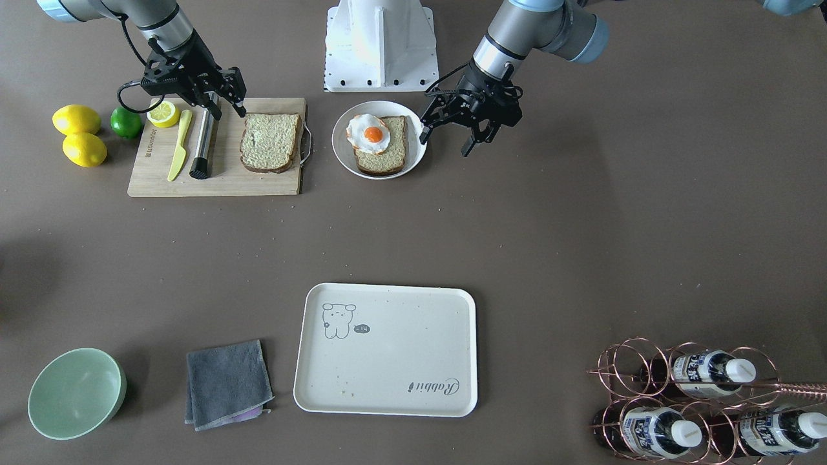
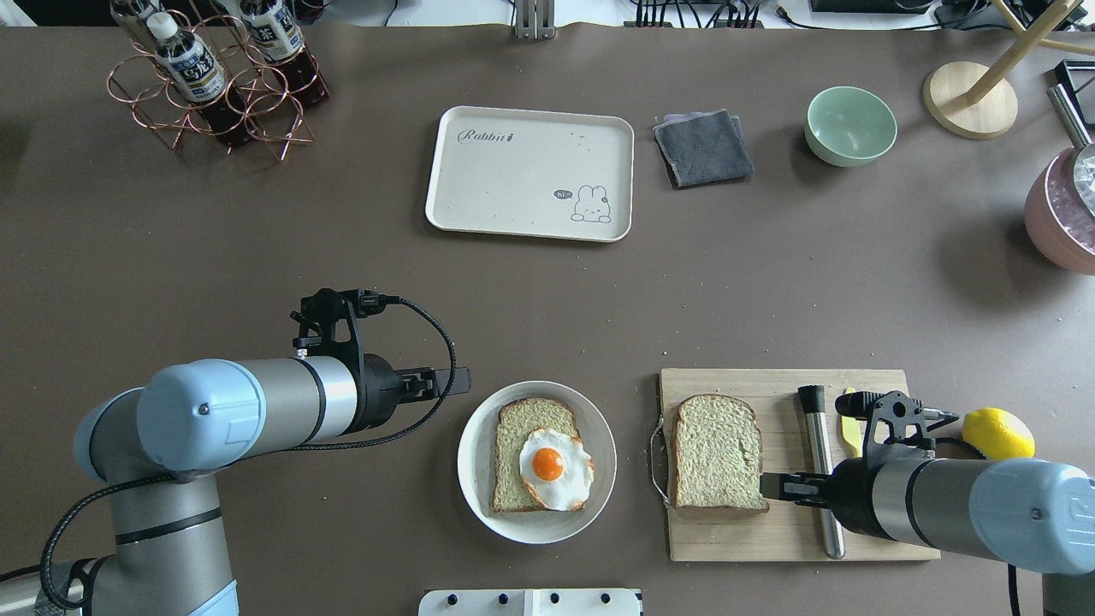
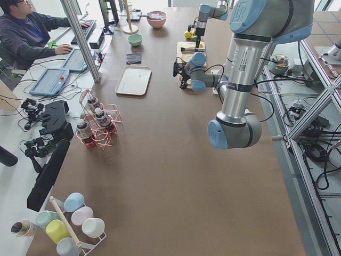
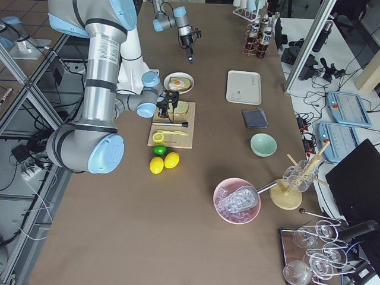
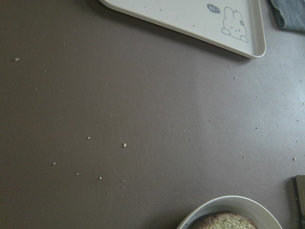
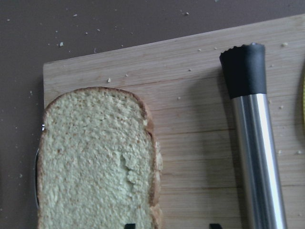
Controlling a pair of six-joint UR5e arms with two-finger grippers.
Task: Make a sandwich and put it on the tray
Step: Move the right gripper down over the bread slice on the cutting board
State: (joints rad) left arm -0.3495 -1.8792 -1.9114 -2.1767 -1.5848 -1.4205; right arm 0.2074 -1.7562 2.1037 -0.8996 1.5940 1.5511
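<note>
Sandwich (image 1: pixel 380 145) is only half built from where I stand. One slice of bread with the fried egg (image 1: pixel 369 134) on top lies on the round white plate (image 1: pixel 342 154). The second slice (image 1: pixel 271 142) lies flat on the wooden board (image 1: pixel 213 182) just beside the plate. The cream tray (image 1: pixel 387 368) sits bare across the desk (image 1: pixel 581 245), well apart from both.

The right tool (image 1: pixel 229 113) hangs over the board with its fingers apart and gripping nothing. Its wrist view puts the tips over the slice's edge and the bare wood between the slice and the steel rod (image 1: pixel 204 143). The left tool (image 1: pixel 446 146) hovers just beside the plate, also spread wide and empty.

I'd say the step in hand is picking up the plain slice to cap the egg. That calls for the right tool to come down low over the slice's edge and close gently on the crust. It then has to lift the slice level, carry it across to the plate and lay it square on the egg without nudging it. The stack would then need carrying to the tray.
</note>
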